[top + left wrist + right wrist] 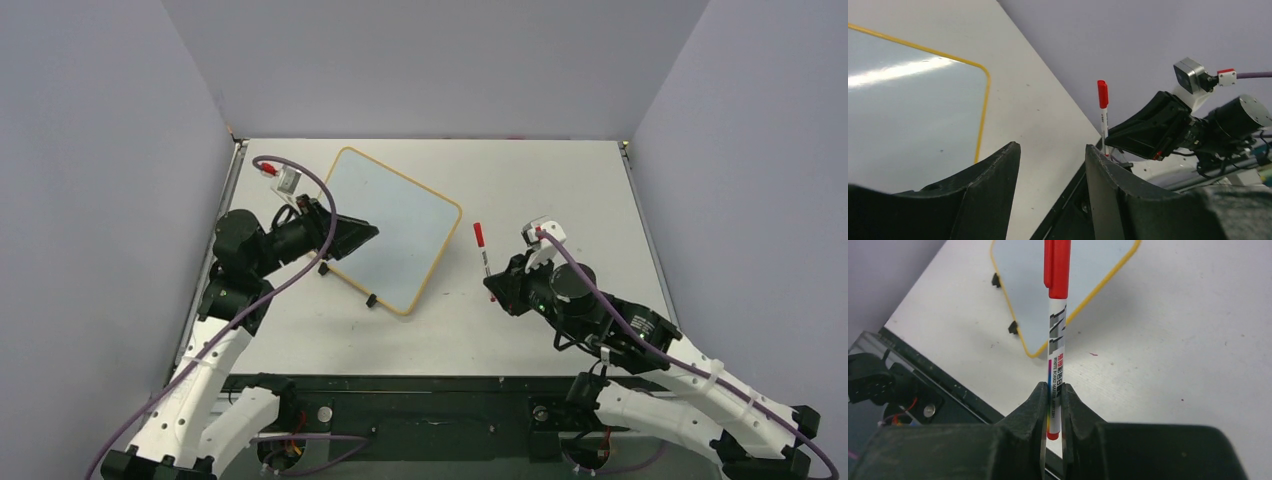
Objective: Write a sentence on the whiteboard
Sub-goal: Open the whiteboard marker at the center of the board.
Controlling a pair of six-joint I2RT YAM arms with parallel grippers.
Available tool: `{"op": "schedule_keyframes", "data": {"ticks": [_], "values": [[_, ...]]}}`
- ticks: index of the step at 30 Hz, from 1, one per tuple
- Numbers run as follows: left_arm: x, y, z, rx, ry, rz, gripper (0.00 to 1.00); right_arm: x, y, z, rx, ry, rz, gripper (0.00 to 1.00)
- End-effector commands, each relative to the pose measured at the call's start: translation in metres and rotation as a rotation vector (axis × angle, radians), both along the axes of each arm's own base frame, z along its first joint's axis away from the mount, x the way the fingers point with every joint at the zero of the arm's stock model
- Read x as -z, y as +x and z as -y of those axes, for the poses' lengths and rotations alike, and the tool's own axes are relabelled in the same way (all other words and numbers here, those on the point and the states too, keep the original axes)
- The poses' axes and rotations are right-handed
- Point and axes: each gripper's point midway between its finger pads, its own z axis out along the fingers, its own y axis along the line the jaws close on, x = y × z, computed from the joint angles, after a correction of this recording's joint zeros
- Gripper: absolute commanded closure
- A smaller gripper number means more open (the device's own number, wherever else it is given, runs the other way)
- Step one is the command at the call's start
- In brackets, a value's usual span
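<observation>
**A:** What do we see first, going by size?

**B:** We see the pale table (560,180). On its left half lies the yellow-framed whiteboard (400,215), flat and turned at an angle, with one corner toward the far wall. The face we see is plain, with a streak of glare across it.

**A:** Where does it lie relative to our grippers?

**B:** The left gripper (368,232) hangs over the board's left edge, with its tips above the white face. We see its jaws spread wide with nothing between them. We cannot tell whether it touches the board.

**A:** And on the other side?

**B:** The right gripper (1054,390) sits to the right of the board and apart from it, over bare table. Its fingers are pressed together on a marker (1057,335), pinching the lower end of the barrel.

**A:** How does the marker lie?

**B:** From above, we see it point away from the arm's base toward the far wall. It runs beside the board's right edge without touching it. Its red cap (1057,260) is at the free end.

**A:** Anything smaller?

**B:** We see two small black clips (371,300) on the board's near-left edge, just below the left gripper in the top view.
</observation>
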Motion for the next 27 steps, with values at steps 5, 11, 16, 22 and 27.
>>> {"op": "schedule_keyframes", "data": {"ticks": [5, 11, 16, 22, 27], "values": [[-0.05, -0.045, 0.058, 0.334, -0.039, 0.147, 0.44, -0.043, -0.029, -0.046, -0.345, 0.107, 0.12, 1.0], [-0.033, -0.033, 0.081, 0.371, -0.011, 0.095, 0.41, -0.044, -0.035, -0.06, -0.421, 0.102, 0.11, 1.0], [-0.025, -0.028, 0.091, 0.373, 0.006, 0.063, 0.41, -0.045, -0.034, -0.065, -0.432, 0.106, 0.112, 1.0], [-0.011, -0.024, 0.102, 0.369, 0.015, 0.029, 0.41, -0.041, -0.035, -0.07, -0.447, 0.096, 0.103, 1.0], [-0.009, -0.028, 0.113, 0.391, 0.017, 0.03, 0.41, -0.041, -0.035, -0.072, -0.456, 0.091, 0.104, 1.0]]}}
